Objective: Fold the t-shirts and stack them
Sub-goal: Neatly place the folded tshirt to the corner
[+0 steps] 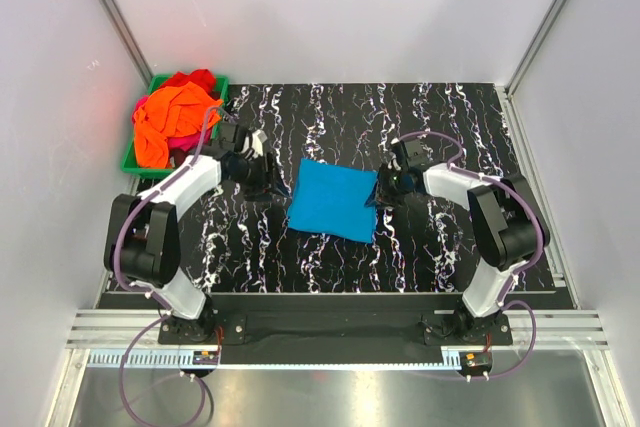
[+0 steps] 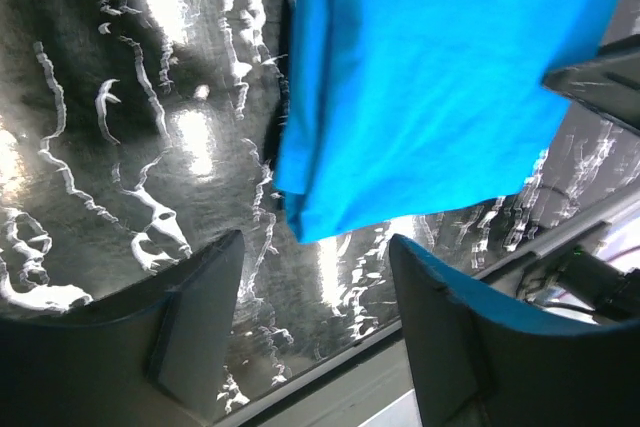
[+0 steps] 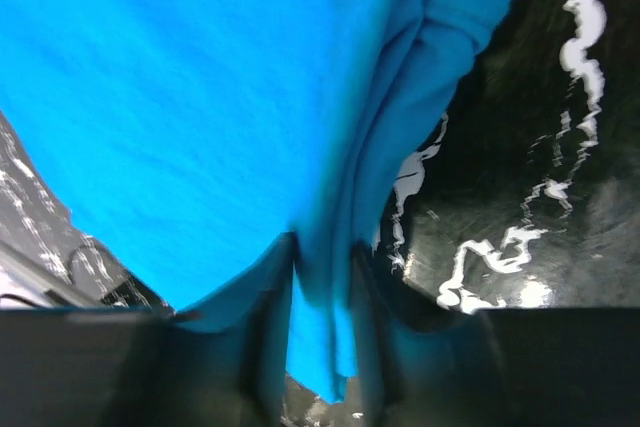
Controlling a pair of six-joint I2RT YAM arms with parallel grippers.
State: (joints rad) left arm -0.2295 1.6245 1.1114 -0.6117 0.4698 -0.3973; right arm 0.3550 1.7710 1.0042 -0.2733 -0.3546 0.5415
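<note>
while the orange, red and magenta t-shirts (image 1: 170, 119) lie heaped unfolded in the green bin (image 1: 128, 159) at left, the left gripper (image 1: 262, 179) stands wide open and empty just beside the turquoise t-shirt (image 1: 333, 200), which is folded flat mid-table. the right gripper (image 1: 385, 187) straddles its right edge, half closed; i cannot tell whether it pinches. by my judgement, one shirt is folded and the heap is left.

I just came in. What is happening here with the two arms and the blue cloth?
T-shirts are being folded here. A turquoise-blue t-shirt lies folded, roughly square, in the middle of the black table. The left fingers stand open at its left edge, holding nothing. The right fingers are at its right edge with a fold of cloth between them; whether they pinch it I cannot tell. Orange, red and magenta t-shirts wait heaped in the green bin at the far left corner.
</note>
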